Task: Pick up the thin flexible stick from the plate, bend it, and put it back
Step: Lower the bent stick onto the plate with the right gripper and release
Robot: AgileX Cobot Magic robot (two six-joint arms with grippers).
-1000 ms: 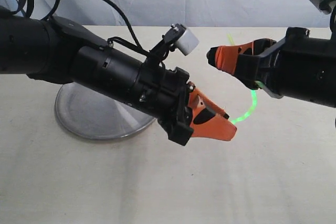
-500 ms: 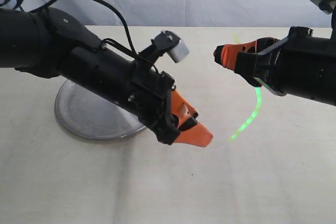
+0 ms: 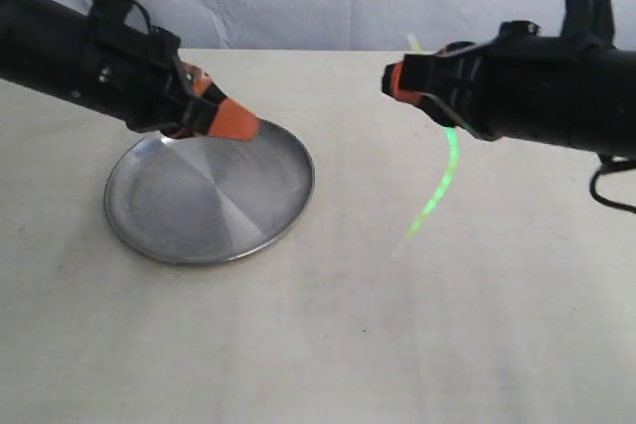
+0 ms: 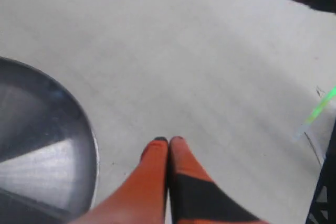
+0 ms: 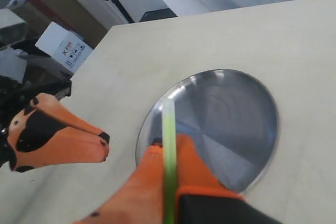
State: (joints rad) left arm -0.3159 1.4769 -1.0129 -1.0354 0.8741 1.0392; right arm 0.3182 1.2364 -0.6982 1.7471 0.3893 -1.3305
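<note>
The thin flexible stick (image 3: 438, 189) glows bright green and curves down from my right gripper (image 3: 393, 79), which is shut on it; a pale tip pokes out above the fingers. In the right wrist view the stick (image 5: 168, 145) runs between the orange fingers of that gripper (image 5: 167, 142). The steel plate (image 3: 209, 196) lies bare on the table at left, also seen as the plate (image 5: 220, 114) and the plate (image 4: 37, 150). My left gripper (image 3: 248, 127) hovers high by the plate's near edge, shut with nothing in it; the left gripper (image 4: 168, 141) shows its fingers pressed together. The stick's lower end (image 4: 317, 111) shows there.
A cream tabletop (image 3: 328, 345) spreads around the plate. A pale curtain hangs behind the table. In the right wrist view a cardboard box (image 5: 63, 45) and room clutter lie beyond the table's edge.
My left gripper shut and drew back left and up to the plate's near edge. The right gripper moved slightly left, the stick hanging free from it.
</note>
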